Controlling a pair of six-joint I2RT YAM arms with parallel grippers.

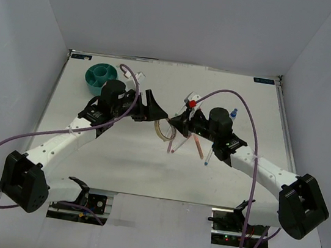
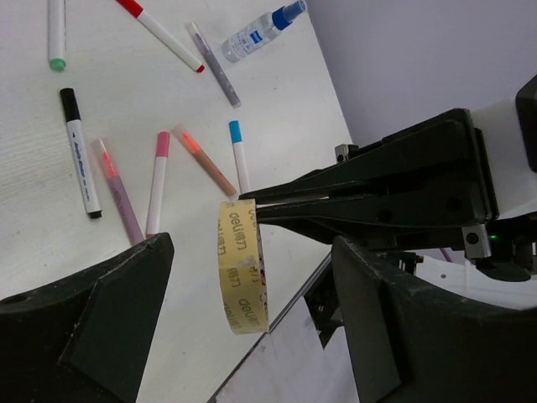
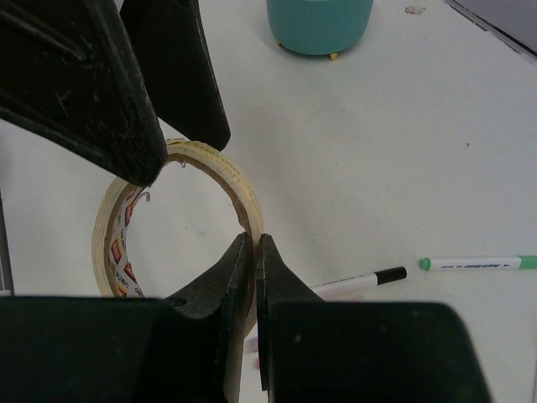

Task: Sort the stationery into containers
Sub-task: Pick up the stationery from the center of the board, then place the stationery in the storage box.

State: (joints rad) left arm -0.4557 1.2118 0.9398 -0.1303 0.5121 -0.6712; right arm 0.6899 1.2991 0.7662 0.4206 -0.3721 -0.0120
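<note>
Cream tape roll (image 2: pixel 243 269) upright, held off the tabletop (image 2: pixel 143 92). Right end effector (image 3: pixel 254 248) pinches its wall. Left end effector (image 2: pixel 252 248) spread, a finger either side of the roll. Markers (image 2: pixel 80 155) lie loose beneath. Teal organizer (image 1: pixel 101 77) far left.

Brand-like lettering on tape roll (image 2: pixel 243 267), not clearly legible

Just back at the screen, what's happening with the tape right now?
The right gripper is shut on the tape roll's wall, holding it upright between the arms. The left gripper is open with the roll between its fingers, not gripping it. It looks like a handover. The markers and bottle lie on the table; the organizer sits far left.
</note>
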